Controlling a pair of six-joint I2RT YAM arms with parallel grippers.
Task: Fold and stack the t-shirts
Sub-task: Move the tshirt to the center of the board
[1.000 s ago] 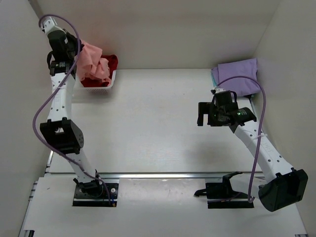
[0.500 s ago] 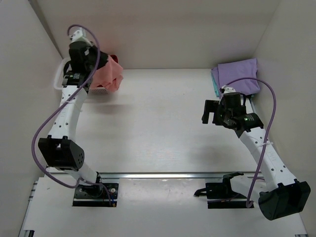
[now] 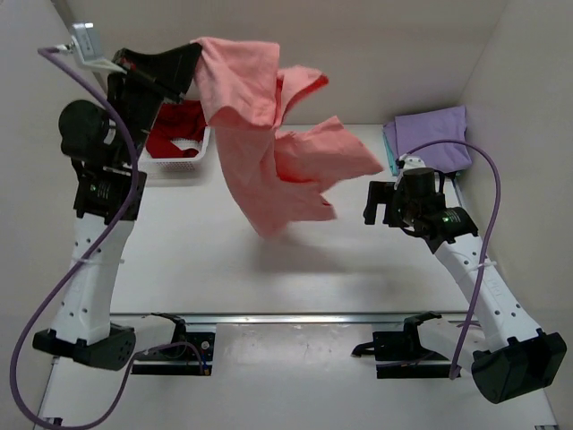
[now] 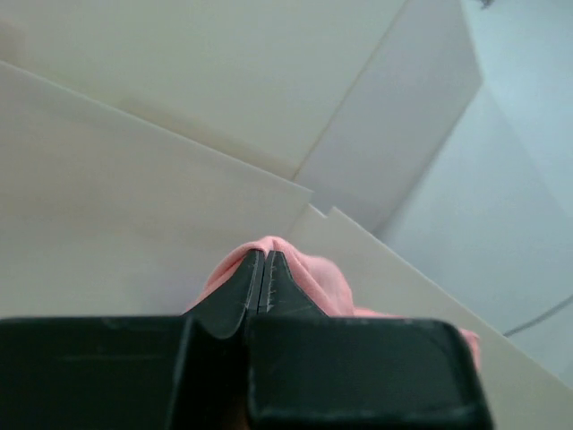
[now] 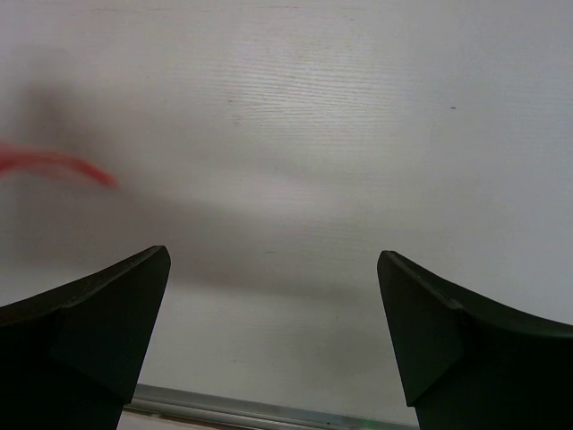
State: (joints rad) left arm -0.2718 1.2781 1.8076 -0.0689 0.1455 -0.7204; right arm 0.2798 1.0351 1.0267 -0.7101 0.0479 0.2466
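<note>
High above the table (image 3: 179, 269), the left gripper (image 3: 183, 64) pinches a salmon-pink shirt (image 3: 269, 152) aloft, unfolded, while the right gripper (image 5: 273, 255) hangs open and empty, a lavender shirt (image 3: 434, 134) apparently folded, a dark red shirt (image 3: 179, 134) waiting in the basket (image 3: 192, 154).

Four t-shirts are in view: one salmon-pink t-shirt (image 3: 269, 134), one dark red t-shirt (image 3: 183, 125), one lavender-purple t-shirt (image 3: 434, 134) and one teal t-shirt (image 3: 389, 143), of which only an edge shows. There is one white lattice basket (image 3: 175, 166). There are two arms, each with one tool: the left tool (image 3: 186, 64) and the right tool (image 3: 371, 206). Two purple cables run, one along each arm. There is one tabletop (image 3: 295, 269).
</note>
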